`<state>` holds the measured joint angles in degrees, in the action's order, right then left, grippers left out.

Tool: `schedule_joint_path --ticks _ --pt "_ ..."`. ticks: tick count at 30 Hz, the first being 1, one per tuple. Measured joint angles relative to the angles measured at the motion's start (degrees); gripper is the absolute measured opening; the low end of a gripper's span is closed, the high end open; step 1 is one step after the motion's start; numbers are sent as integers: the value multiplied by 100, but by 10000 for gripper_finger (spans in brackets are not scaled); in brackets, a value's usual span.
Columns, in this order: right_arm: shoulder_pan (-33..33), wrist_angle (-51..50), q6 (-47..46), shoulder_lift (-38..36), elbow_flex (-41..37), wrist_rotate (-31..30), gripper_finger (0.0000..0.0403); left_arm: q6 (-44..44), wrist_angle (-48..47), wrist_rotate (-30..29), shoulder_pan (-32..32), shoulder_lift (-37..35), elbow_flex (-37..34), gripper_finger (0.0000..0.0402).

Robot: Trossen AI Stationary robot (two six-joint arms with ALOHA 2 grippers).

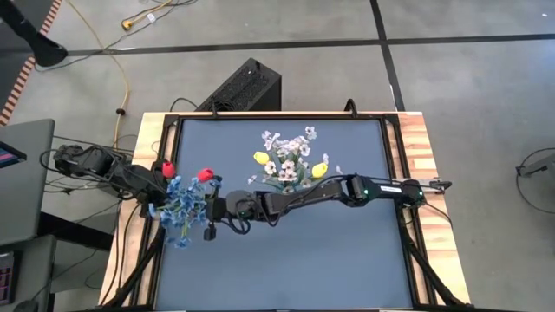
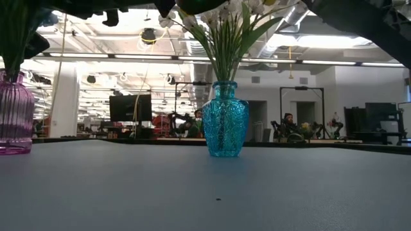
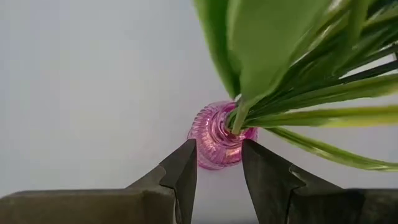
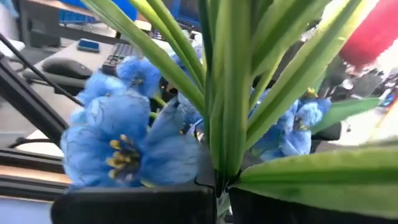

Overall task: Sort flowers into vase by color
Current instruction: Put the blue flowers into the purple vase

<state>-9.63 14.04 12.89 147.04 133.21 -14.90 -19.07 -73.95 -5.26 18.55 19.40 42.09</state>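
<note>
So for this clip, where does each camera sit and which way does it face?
High: overhead, looking down on the dark table and both arms.
Low: table height, facing the turquoise glass vase; arms overhead.
Left wrist: above the ribbed pink glass vase, left gripper open.
Right wrist: right gripper shut on a green stem.
Low and left wrist share the pink vase.

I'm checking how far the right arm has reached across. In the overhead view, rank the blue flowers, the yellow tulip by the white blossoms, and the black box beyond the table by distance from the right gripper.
From the right gripper:
1. Blue flowers, beside it on the left side.
2. Yellow tulip, mid-table.
3. Black box, beyond the far edge.
</note>
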Motion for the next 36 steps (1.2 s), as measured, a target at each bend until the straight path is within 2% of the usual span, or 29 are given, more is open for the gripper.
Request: schedule_joint_path --ticks 6,11,22,31,36 --pt "96 -70 -464 15 4 184 41 -18 125 0 0 -3 -126 114" --pt "135 -136 -497 24 6 227 41 -26 424 147 0 -4 -385 114" --pt "197 -308 -723 68 6 512 41 -34 413 208 0 14 -363 114" --pt "201 -57 -842 334 -1 455 41 -321 490 557 0 55 -406 114" --pt "230 -76 -854 334 -1 455 41 -350 503 469 0 80 -411 114"
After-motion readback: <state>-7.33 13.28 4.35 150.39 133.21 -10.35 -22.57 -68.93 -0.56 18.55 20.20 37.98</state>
